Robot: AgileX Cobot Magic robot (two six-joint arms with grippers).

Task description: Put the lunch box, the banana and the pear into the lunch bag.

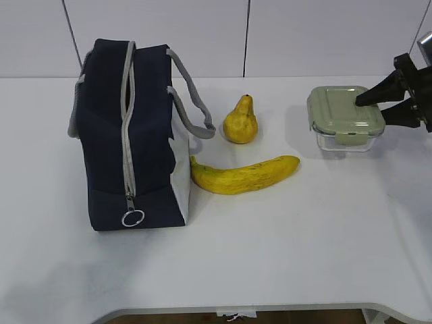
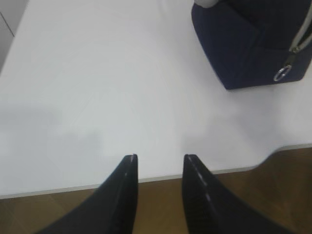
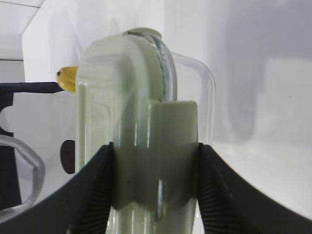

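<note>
Gripping the small clear lunch box [image 1: 345, 119] with the sage-green lid at the desk's [image 1: 270, 256] right side, the right hand [image 3: 156, 190] pinches its clip. Left hand [image 2: 158, 161] hangs spread, empty. Next, I judge: carry toward the unzipped navy fabric lunch bag [image 1: 128, 135].

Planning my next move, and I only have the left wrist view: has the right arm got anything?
Observer: Yes. The right gripper has its fingers pressed on both sides of the lunch box, which is held up off the table.
Operator: Is the bag open?
Observer: Yes, the bag has its zipper undone, the pull down at the bottom end.
Operator: Where's the fruit?
Observer: Right of the bag: banana lying flat, pear upright behind it.
</note>
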